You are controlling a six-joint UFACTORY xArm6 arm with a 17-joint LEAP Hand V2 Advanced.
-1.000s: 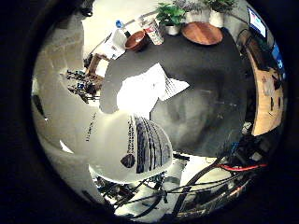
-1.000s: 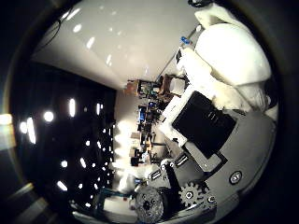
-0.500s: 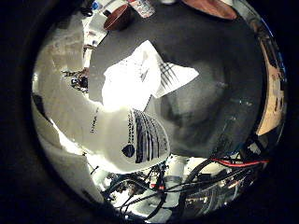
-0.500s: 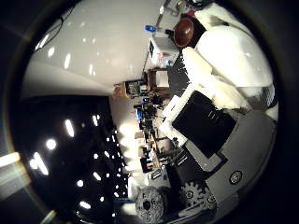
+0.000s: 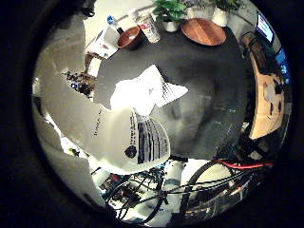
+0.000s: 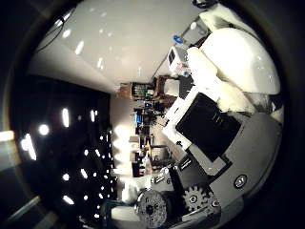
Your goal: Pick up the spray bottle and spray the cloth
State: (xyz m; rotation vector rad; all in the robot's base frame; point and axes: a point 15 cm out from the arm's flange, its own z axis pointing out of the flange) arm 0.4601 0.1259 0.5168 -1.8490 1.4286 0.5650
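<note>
White spray bottle sits close against the palm, robot hand curled round it above the white cloth on the dark worktop.

One white plastic spray bottle with a printed label sits close against the palm. On the dark round table lies one white cloth with a checked pattern. Along the table's far edge stand one brown bowl, one printed can, one round wooden board and two potted green plants, the second in a white pot.
</note>
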